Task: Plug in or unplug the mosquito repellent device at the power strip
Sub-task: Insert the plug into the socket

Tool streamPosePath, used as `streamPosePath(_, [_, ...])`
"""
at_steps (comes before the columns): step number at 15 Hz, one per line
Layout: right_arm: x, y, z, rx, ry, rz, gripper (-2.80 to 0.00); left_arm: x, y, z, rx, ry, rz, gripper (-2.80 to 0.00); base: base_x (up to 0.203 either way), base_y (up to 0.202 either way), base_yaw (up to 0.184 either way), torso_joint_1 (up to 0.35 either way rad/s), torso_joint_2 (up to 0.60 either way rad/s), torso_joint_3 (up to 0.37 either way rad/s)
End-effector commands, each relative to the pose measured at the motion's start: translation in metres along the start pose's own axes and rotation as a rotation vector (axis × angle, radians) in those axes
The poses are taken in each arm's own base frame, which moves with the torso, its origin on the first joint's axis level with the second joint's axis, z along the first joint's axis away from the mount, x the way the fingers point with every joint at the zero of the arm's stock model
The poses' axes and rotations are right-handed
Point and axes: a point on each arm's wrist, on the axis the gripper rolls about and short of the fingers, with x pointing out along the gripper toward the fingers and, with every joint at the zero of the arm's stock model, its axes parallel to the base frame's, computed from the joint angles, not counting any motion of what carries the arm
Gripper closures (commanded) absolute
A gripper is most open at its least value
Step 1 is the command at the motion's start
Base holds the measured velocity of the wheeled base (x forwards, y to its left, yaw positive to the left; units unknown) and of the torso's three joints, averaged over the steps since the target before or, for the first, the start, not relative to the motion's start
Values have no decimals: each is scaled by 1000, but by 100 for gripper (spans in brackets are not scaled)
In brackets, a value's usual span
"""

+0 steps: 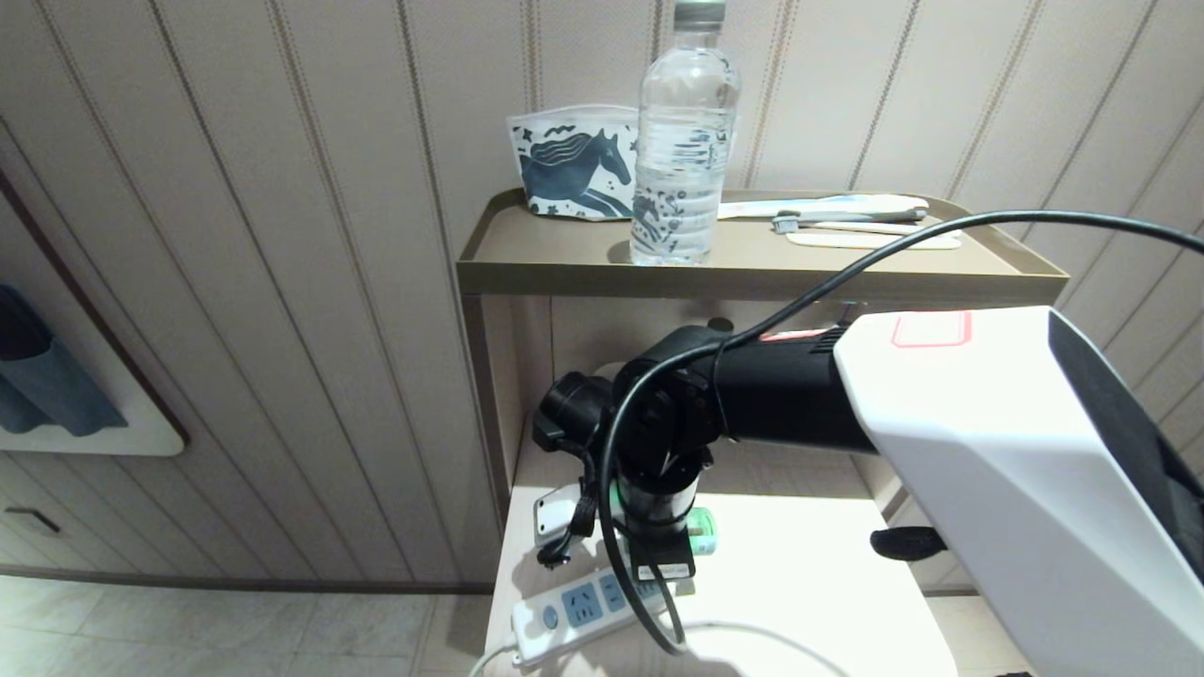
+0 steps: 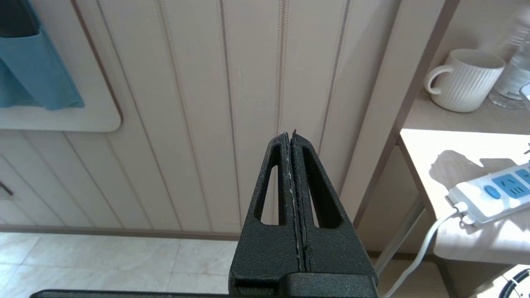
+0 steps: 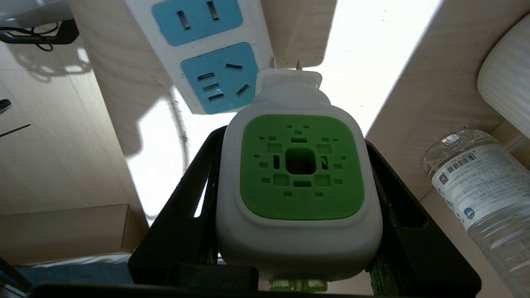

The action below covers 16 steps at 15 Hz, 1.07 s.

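White mosquito repellent device (image 3: 298, 174) gripped by right hand (image 3: 296, 136), prongs bare (no legible writing), left hand (image 2: 292, 138) closed.

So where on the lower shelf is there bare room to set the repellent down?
Bare shelf lies to the robot's right of the power strip, up to the edge. It is crowded around the strip, with the right end effector holding the repellent there.
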Motion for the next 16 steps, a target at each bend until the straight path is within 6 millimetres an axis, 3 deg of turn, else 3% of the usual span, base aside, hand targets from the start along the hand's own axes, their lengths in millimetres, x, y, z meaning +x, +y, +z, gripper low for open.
streamPosePath(1, [-2, 1, -2, -9, 11, 11, 0, 0, 0, 0, 0, -1, 0, 0, 0, 0, 0, 0, 0, 0])
streamPosePath(10, [-3, 5, -6, -13, 41, 45, 0, 0, 0, 0, 0, -1, -2, 0, 0, 0, 0, 0, 0, 0])
streamPosePath(16, [-9, -6, 3, 49, -56, -55, 0, 0, 0, 0, 0, -1, 0, 0, 0, 0, 0, 0, 0, 0])
